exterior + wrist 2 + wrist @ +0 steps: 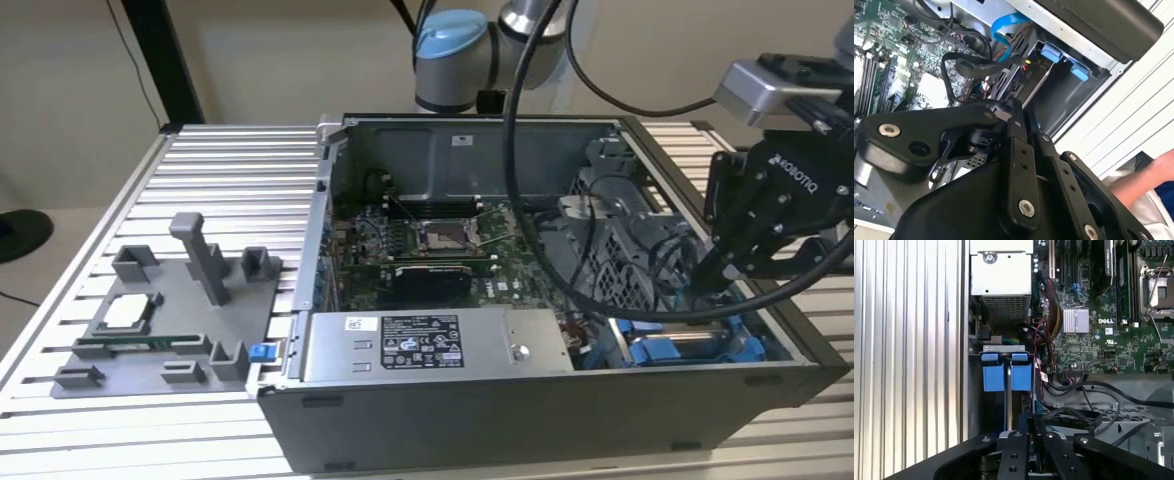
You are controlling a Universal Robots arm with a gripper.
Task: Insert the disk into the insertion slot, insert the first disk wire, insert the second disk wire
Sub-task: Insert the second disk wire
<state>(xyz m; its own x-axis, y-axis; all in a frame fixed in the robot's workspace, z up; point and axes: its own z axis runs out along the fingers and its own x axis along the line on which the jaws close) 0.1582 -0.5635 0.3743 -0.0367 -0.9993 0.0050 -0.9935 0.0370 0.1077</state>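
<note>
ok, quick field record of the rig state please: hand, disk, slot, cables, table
hand: black robot hand, shut, low over the case's front corner at the exterior view's right
disk: silver hard drive in bright blue plastic frame, sitting in the bay
slot: grey-metal drive bay, occupied by the disk
cables: black cable looped beside the hand; plugged in or not, can't tell
table: ribbed aluminium table under the case

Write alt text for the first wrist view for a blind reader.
The black gripper hangs over an open computer case, just short of the blue frame tabs of the disk. Loose black cables and a green motherboard lie beside them.
</note>
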